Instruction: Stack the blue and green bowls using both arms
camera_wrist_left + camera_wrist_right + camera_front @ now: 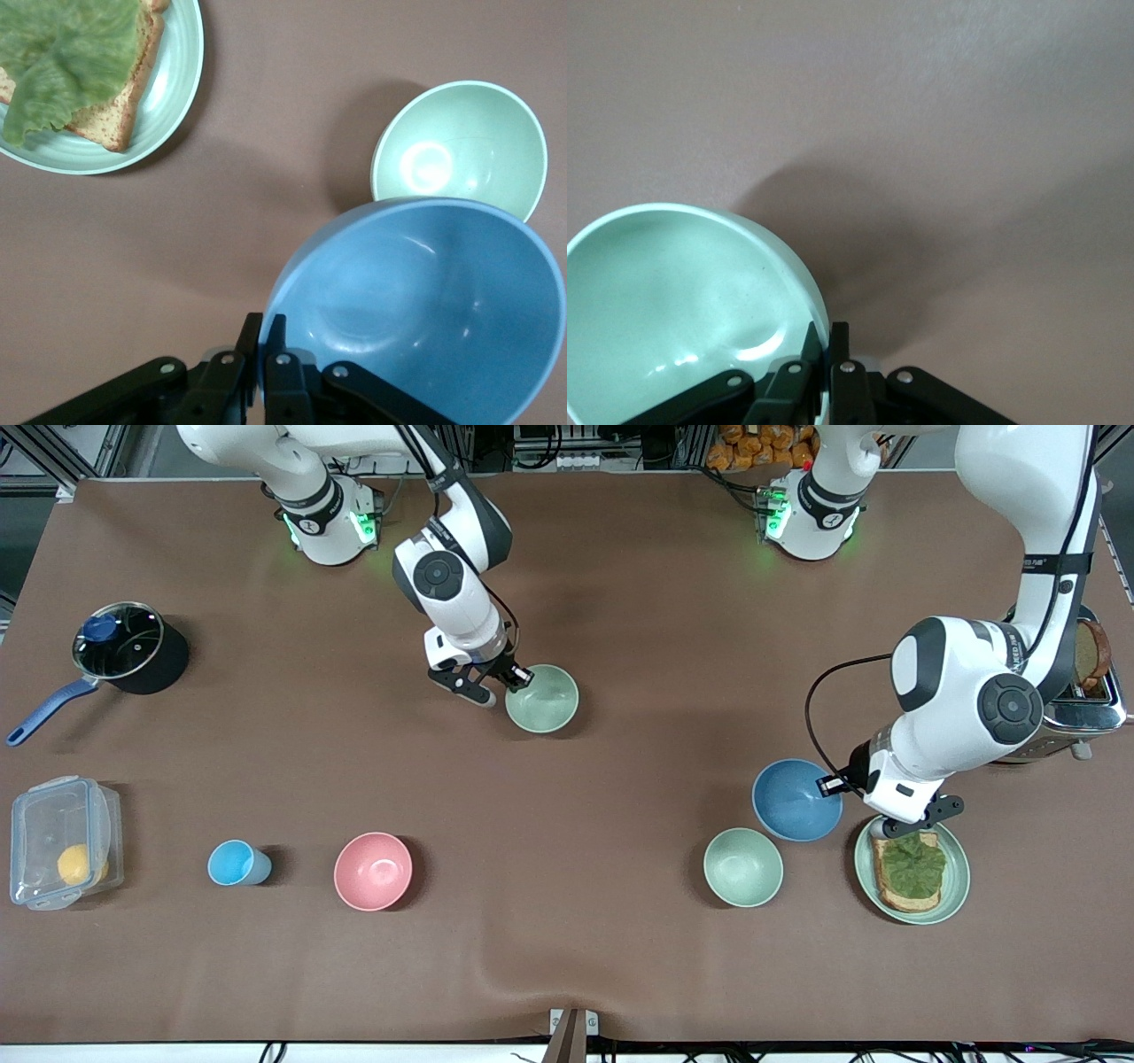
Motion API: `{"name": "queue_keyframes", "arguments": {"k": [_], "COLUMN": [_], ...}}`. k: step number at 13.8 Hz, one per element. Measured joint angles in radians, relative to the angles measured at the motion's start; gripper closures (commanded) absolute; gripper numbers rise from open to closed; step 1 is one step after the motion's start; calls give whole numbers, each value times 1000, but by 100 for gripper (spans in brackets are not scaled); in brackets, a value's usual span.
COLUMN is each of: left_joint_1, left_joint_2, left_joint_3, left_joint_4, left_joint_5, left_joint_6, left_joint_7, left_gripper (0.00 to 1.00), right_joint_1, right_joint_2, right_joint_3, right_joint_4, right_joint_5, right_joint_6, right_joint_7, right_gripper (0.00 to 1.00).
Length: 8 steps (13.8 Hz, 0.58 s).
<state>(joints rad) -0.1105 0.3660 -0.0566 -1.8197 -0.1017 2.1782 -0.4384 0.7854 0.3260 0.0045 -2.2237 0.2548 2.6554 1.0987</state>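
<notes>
My left gripper [840, 784] is shut on the rim of the blue bowl [796, 800], which hangs tilted well above the table toward the left arm's end. In the left wrist view the fingers pinch the rim [264, 323] and the blue bowl [416, 310] overlaps a paler mint bowl's edge. My right gripper [521, 677] is shut on the rim of the sage-green bowl [542, 699] near the table's middle. In the right wrist view the gripper [827, 332] clamps the green bowl [673, 301], whose shadow falls on the cloth.
A paler mint bowl [742, 866] [456, 150] sits just nearer the camera than the blue bowl. A mint plate [957, 886] [182, 80] with toast and lettuce lies beside it. A pink bowl [373, 871], light-blue cup [237, 863], pot [128, 646], clear box [62, 841] and toaster [1085, 691] stand around.
</notes>
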Motion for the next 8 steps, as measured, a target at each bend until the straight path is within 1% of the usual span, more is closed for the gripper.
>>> {"name": "queue_keyframes", "arguments": {"k": [4,8], "left_joint_1": [-45,-152], "left_joint_2": [6,14], "left_joint_3": [-2,-6], "left_joint_4": [2,36], "left_joint_5": [0,0], "left_joint_6": [0,0], "left_joint_7": [-81,-272], "left_gripper": [100,100], "right_joint_1": [35,40], "right_joint_2": [1,10], "right_joint_3": [0,0], "right_joint_4": [0,-1], "right_joint_5": [0,0], "right_joint_6": [19,26], "right_joint_7": [40,66], "right_gripper": [100,100]}}
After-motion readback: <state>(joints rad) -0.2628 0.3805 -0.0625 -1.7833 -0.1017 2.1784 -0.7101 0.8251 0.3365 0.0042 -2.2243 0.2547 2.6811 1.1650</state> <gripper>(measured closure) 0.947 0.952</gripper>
